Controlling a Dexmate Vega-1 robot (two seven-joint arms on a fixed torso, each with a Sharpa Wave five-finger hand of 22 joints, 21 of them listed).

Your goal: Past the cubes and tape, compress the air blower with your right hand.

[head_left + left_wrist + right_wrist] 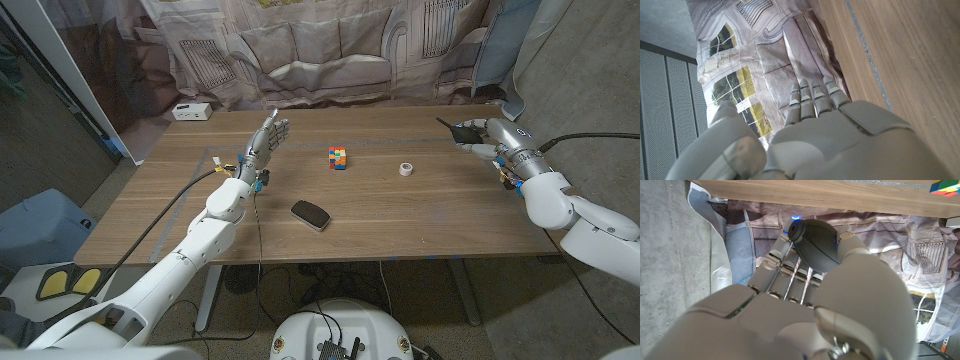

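At about ten o'clock on the wooden table point(420, 215), near its far edge, sat a small white box point(192, 111); its face was too small to read. The left hand point(266, 141) stood just to its right, released, fingers straight and apart, holding nothing; from the left wrist view the same fingers point(812, 100) reached toward a printed curtain point(740, 85), and the thumb was blurred and cut off at the frame's edge. Toward six o'clock from that hand lay a dark, flat oval object point(311, 214), hard to identify. Near the table's middle stood a stack of colored cubes point(338, 158), and toward three o'clock from it a small roll of white tape point(407, 169), well apart.

At roughly two o'clock, over the table's far right corner, the right hand point(490, 137) was grasping the black air blower point(462, 130), whose thin nozzle pointed left. In the right wrist view the dark bulb point(817, 245) sat between the thumb and fingers point(777, 262), its lower part hidden behind the thumb. Whether the bulb was squeezed in could not be told.
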